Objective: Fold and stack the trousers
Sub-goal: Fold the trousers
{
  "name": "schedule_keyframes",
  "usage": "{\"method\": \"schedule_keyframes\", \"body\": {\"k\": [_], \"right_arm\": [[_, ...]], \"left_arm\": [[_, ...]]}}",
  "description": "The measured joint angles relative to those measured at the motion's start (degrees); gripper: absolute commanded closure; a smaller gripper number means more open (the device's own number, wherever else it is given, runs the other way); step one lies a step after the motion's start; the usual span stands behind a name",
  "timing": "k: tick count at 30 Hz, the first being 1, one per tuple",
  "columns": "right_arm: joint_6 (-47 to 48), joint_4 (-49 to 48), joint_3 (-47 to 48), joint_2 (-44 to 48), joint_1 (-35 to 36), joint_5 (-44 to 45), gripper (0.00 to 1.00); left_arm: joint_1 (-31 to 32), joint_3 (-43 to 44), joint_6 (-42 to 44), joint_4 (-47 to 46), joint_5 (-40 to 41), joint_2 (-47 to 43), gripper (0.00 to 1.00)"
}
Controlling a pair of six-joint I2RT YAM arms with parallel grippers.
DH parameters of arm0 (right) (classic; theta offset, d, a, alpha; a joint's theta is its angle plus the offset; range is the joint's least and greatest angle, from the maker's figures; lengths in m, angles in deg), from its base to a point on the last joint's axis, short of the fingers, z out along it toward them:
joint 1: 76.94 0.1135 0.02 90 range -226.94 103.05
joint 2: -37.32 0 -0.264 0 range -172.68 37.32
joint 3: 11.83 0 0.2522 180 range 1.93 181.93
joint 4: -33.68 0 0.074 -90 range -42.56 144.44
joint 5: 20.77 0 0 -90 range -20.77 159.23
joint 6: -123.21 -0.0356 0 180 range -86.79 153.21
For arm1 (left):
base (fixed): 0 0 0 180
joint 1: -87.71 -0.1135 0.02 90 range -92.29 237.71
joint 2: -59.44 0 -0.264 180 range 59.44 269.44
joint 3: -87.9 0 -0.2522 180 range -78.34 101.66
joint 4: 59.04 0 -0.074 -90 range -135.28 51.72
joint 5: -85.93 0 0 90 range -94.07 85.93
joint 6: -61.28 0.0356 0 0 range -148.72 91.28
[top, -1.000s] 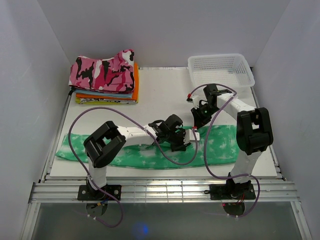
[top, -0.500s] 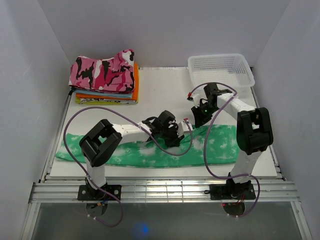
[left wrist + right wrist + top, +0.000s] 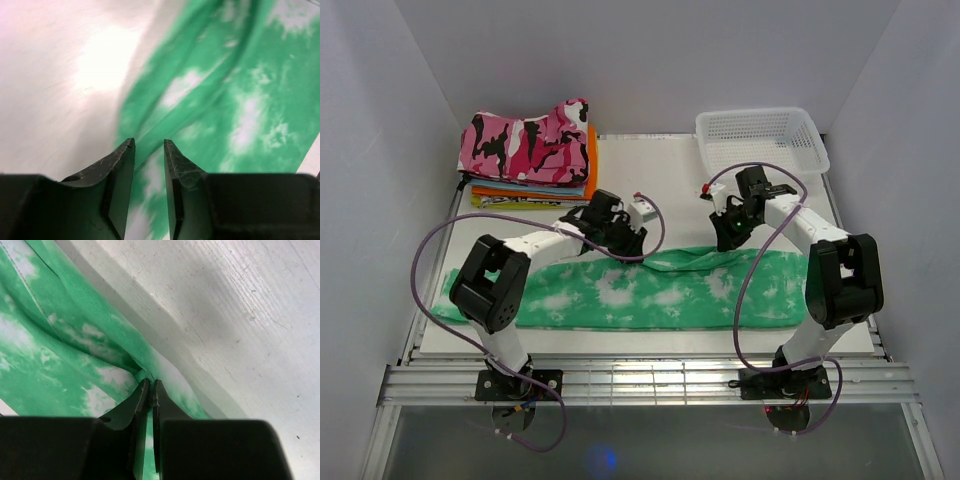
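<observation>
Since a second ago the trousers (image 3: 650,290) have gone from a bunched, half-covered strip to a flatter, broader band. They lie left to right across the near half of the table (image 3: 660,190), with one end by the left edge and the other by the right. Their far edge is not yet straight: right of centre it rises into a small ridge. That ridge runs up to the right gripper (image 3: 149,384), whose jaws are pressed together on a thin fold of the cloth. It has shifted only a little, right and far, keeping its pinch.

The left gripper (image 3: 620,232) has made the large move. From over the middle of the trousers it has swung left and far, and it now hangs above their far edge, left of centre. Its wrist view is blurred, yet its fingers (image 3: 120,170) stand a little apart with nothing clamped between them, and the fabric lies beneath.

I judge that the spreading is nearly finished and one leg is already folded over the other. The left gripper looks free to take a new hold on the far edge to match the right. One risk is that the pinched ridge drags the flat part askew.

Further off, the stack (image 3: 535,165) of folded clothes sits at the far left and the basket (image 3: 760,140) at the far right, both apart from the trousers.
</observation>
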Motion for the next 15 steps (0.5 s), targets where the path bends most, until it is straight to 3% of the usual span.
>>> {"method": "schedule_keyframes", "body": {"k": [3, 6, 11, 15], "right_arm": [[0.79, -0.9, -1.99, 2.19, -0.24, 0.13, 0.92], [1.18, -2.21, -3.93, 2.95, -0.24, 0.13, 0.92], [1.97, -3.54, -5.29, 3.37, -0.24, 0.11, 0.92], [3.08, -4.72, -6.62, 5.18, -0.26, 0.07, 0.92]], "left_arm": [[-6.16, 0.0, 0.24, 3.98, -0.31, -3.69, 0.64], [-7.76, -0.2, 2.12, 8.63, -1.31, -6.19, 0.68], [-7.28, -4.74, 4.76, 12.92, -1.11, -8.33, 0.55], [-7.41, -7.28, 5.11, 13.75, 1.29, -8.92, 0.54]]}}
